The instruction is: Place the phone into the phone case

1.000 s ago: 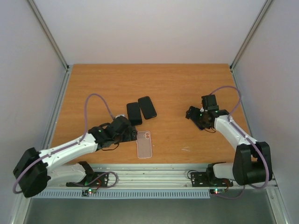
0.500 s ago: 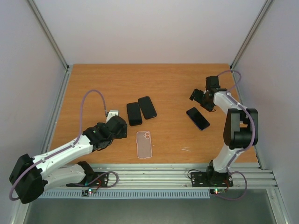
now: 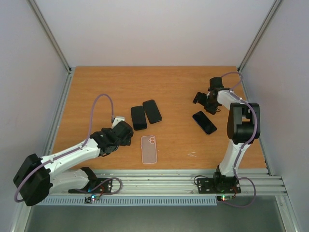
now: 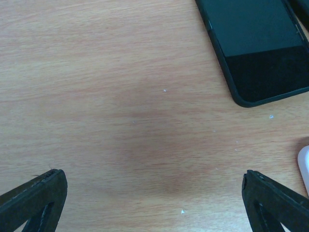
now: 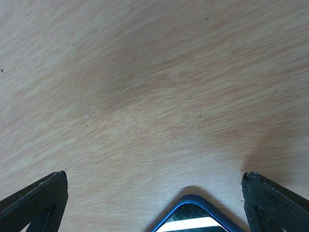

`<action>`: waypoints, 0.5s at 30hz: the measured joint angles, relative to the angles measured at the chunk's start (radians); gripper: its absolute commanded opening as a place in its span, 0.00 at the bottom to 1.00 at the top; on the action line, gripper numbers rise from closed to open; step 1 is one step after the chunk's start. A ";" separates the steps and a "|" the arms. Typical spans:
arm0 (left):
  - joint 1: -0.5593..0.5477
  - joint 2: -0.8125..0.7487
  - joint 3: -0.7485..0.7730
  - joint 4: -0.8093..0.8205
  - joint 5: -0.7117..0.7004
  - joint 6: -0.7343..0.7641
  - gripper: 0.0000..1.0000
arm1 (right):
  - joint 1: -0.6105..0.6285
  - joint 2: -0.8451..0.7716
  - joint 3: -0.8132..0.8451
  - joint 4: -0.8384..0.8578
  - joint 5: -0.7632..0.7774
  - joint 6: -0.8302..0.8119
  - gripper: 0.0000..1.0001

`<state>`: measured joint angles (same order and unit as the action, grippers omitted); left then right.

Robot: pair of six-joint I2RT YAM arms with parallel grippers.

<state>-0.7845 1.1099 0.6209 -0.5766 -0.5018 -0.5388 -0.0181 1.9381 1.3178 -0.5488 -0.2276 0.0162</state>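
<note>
A moment ago the right gripper was low over the spot where the phone is. Now it has moved a bit farther back. The phone lies flat on the right side of the table, all by itself. The right jaws are wide open and hold nothing.

The left gripper was right beside the phone case. It has pulled back a little to the left. Its jaws are wide open too, with nothing in them.

The see-through case lies near the front, in the middle, well apart from the phone. So I think the phone still has to be picked up and carried over.

The table is brown wood. Two black phone-like things lie side by side just behind the case. Pale walls and metal bars stand around the table
</note>
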 measured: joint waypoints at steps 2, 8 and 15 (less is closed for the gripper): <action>0.000 0.008 0.000 0.000 0.000 0.001 0.99 | 0.000 0.011 0.000 -0.002 -0.017 -0.010 0.98; 0.000 0.010 0.000 0.000 0.000 0.001 0.99 | 0.000 0.015 -0.012 0.010 -0.066 -0.032 0.98; 0.000 0.010 0.000 0.001 0.000 0.001 0.99 | 0.012 -0.033 -0.088 0.051 -0.116 -0.051 0.98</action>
<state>-0.7845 1.1202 0.6209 -0.5758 -0.5014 -0.5377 -0.0059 1.9053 1.2297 -0.4980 -0.3439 -0.0345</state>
